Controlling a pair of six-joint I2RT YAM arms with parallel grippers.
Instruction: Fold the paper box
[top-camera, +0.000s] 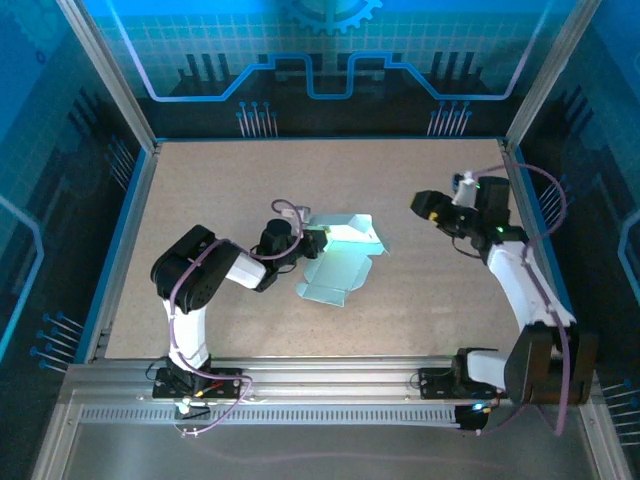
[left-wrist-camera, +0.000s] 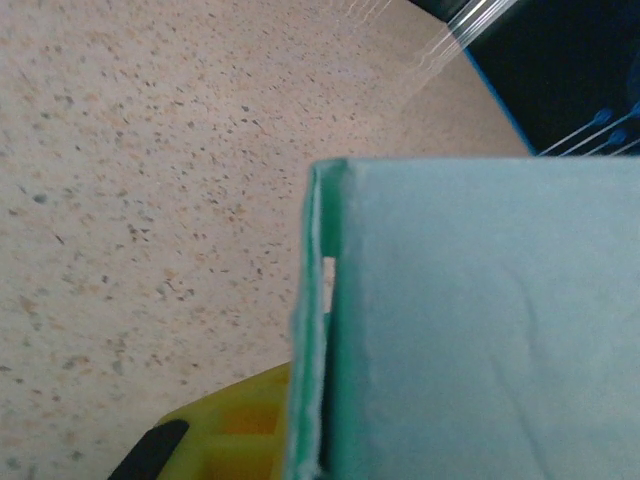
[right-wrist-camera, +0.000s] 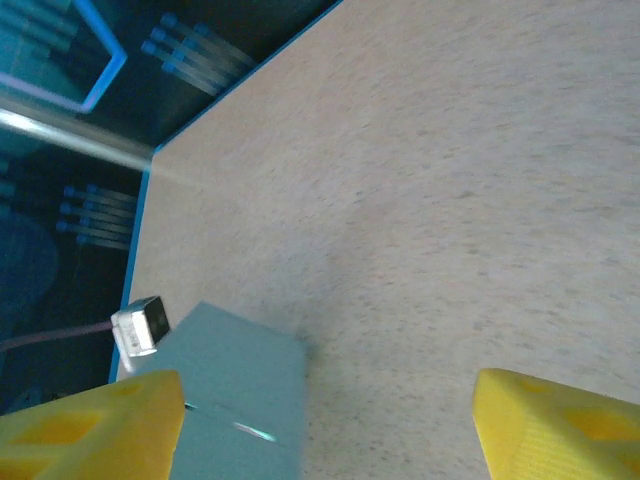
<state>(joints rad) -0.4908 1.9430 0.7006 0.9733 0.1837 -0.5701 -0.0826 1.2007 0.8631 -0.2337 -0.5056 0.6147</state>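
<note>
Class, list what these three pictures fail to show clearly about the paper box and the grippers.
- Left wrist view: the paper box, close to the lens, hides one finger of the left gripper; grip unclear.
- Top view: the box's tabs and creases are too small and washed out by glare.
- Right wrist view: a grey-blue shape, cut off by the bottom edge, is only part of the paper box.

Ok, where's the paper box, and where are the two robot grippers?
paper box (top-camera: 338, 278), top view, on its flat lower panel.
left gripper (top-camera: 318, 240), top view, at its tip by the box edge.
right gripper (right-wrist-camera: 330, 385), right wrist view, in the open gap at its tip.
</note>
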